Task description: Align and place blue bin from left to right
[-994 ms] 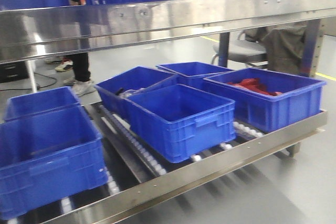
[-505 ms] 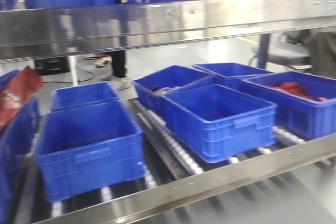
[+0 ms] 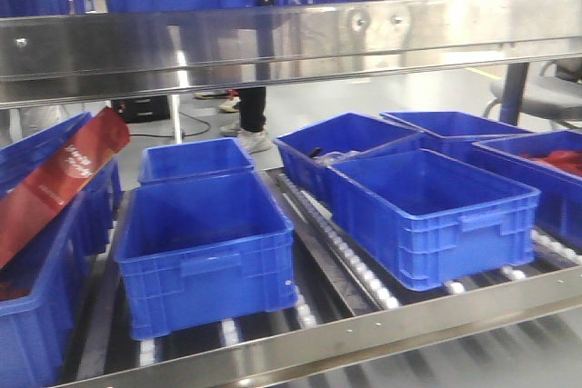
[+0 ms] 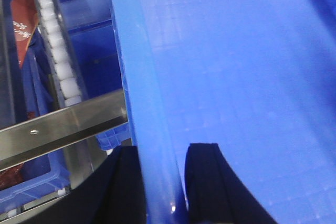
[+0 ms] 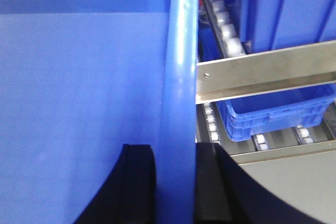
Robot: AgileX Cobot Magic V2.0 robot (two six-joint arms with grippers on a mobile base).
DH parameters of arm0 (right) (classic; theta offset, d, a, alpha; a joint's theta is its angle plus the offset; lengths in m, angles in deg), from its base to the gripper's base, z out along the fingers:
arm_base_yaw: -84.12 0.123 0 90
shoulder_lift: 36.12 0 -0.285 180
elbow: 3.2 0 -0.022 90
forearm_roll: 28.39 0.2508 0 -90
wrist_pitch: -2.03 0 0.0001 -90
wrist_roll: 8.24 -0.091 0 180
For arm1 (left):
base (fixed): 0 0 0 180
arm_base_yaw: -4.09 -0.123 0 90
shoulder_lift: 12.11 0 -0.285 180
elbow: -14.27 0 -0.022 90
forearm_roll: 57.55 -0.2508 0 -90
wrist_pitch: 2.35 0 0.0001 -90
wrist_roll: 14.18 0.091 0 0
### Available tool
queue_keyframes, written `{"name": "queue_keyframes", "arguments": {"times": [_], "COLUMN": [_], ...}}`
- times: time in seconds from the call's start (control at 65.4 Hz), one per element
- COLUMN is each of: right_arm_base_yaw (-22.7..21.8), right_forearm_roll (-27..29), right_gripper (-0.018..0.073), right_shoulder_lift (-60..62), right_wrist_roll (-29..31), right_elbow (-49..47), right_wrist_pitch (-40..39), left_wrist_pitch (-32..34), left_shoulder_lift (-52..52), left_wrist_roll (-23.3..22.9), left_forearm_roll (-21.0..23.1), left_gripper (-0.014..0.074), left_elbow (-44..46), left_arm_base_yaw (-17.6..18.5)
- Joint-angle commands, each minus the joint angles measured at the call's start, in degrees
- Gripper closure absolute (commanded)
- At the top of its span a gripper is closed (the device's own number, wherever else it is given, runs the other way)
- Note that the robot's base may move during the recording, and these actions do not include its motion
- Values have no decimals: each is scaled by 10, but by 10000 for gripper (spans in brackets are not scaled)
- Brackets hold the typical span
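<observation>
- Left gripper is clamped on the smooth, glossy rim of the blue bin; right gripper pinches another rim.
- Bin hangs above the steel roller rack; its outer walls are cut off.

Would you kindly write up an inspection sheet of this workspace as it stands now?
Surface: roller rack with a steel front rail; white rollers show between the bins.
Job's things: blue bin, visible floor bare, rim gripped on two sides.
Clutter: dark blue bins in rows on the rack; red package leaning tilted in the leftmost; red items in the rightmost.
Grippers: left gripper and right gripper each clamp the blue bin's rim, one finger inside, one outside.
Cables: dark cable on the floor behind the rack.
Surroundings: person's legs; chair.
</observation>
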Motion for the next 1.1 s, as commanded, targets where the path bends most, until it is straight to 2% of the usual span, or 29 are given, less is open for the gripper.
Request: {"name": "queue_keyframes", "arguments": {"times": [0.0,1.086], "right_arm_base_yaw": [-4,-4], "right_forearm_roll": [-24,-24], "right_gripper": [629,629], "right_shoulder_lift": [11,11], "right_wrist_roll": [12,12], "right_elbow": [-8,-8], "right_wrist_pitch": [-93,-93], "left_wrist_pitch": [31,31], "left_shoulder_lift": [-12,-12], "left_wrist_roll": [14,14], "left_forearm_roll": [-5,-5], "left_gripper": [605,605], "left_elbow": [9,9], "left_arm_base_yaw": [1,1]}}
